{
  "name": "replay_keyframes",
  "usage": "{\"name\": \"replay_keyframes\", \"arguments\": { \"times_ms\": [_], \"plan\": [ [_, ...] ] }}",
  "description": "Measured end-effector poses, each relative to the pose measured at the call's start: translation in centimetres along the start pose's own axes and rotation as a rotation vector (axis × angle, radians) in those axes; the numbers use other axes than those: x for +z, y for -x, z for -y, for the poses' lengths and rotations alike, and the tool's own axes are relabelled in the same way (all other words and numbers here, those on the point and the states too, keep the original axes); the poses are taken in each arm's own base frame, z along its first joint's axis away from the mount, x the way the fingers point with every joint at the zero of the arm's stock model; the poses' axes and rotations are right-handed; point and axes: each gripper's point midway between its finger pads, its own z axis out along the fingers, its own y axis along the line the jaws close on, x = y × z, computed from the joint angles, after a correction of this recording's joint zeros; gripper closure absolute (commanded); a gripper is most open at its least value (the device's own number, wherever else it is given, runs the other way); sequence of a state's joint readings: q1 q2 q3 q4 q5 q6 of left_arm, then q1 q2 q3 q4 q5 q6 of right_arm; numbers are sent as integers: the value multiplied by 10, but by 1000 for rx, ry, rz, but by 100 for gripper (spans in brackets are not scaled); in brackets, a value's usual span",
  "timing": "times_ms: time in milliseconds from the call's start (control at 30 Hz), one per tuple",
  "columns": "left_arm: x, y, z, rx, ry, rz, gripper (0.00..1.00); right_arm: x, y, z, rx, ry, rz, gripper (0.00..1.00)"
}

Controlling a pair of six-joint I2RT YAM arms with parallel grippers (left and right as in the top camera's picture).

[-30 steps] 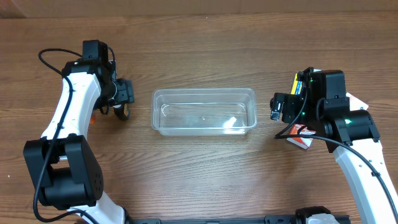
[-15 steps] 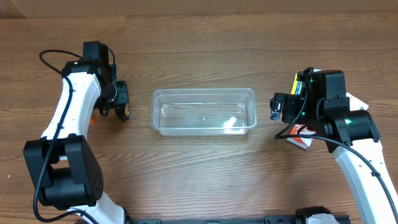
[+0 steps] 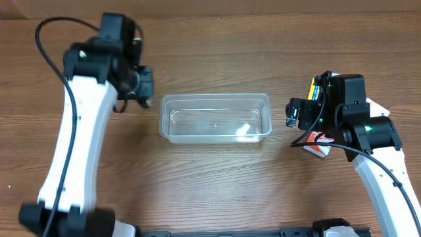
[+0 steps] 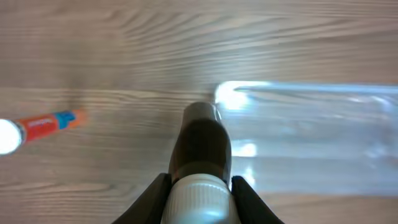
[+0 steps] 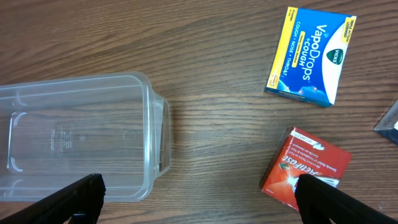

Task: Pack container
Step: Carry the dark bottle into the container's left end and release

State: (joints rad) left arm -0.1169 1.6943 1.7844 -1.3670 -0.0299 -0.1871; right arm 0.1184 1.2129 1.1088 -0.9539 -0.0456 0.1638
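Note:
The container (image 3: 216, 118) is a clear, shallow plastic bin in the middle of the table, with nothing inside it. My left gripper (image 3: 141, 87) hangs raised just off its left end. The left wrist view shows this gripper (image 4: 199, 184) shut on the white cap of a small brown bottle (image 4: 200, 146), whose far end points at the container's corner (image 4: 225, 93). My right gripper (image 3: 293, 113) stands open to the right of the container. In the right wrist view nothing lies between the right gripper's (image 5: 200, 200) fingers, above bare wood beside the container's wall (image 5: 157, 127).
An orange tube (image 4: 45, 126) with a white cap lies on the wood left of the bottle. A blue and yellow VapoDrops box (image 5: 309, 55) and a red box (image 5: 305, 168) lie right of the container, under my right arm (image 3: 355, 125).
My left gripper closed on the brown bottle and the left arm rose, carrying it up and toward the container's left end. The right arm has not moved.

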Motion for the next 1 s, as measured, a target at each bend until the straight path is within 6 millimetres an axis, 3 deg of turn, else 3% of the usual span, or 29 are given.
{"name": "replay_keyframes", "arguments": {
  "times_ms": [33, 67, 133, 233, 367, 433, 667, 900, 967, 1000],
  "plan": [
    [-37, -9, 34, 39, -48, 75, 96, 0, 0, 0, 0, 0, 0, 0],
    [-47, -17, 47, 51, -66, 83, 96, 0, 0, 0, 0, 0, 0, 0],
    [-46, -28, 66, 49, -78, 58, 96, 0, 0, 0, 0, 0, 0, 0],
    [-13, -40, 86, 30, -66, -14, 96, 0, 0, 0, 0, 0, 0, 0],
    [55, -47, 90, -12, -27, -86, 96, 0, -1, 0, 1, -1, -3, 0],
    [79, -43, 91, -44, -18, -89, 96, 0, -1, 0, 1, -1, -4, 0],
    [133, -38, 89, -106, 53, -136, 96, 0, -1, 0, 1, -1, -4, 0],
    [133, -33, 84, -109, 76, -113, 96, 0, -1, 0, 1, -1, -4, 0],
    [132, -32, 83, -108, 87, -107, 87, 0, -1, 0, 1, -1, -4, 0],
    [132, -32, 82, -107, 90, -106, 74, 0, -1, 0, 1, -1, -4, 0]
  ]
}}
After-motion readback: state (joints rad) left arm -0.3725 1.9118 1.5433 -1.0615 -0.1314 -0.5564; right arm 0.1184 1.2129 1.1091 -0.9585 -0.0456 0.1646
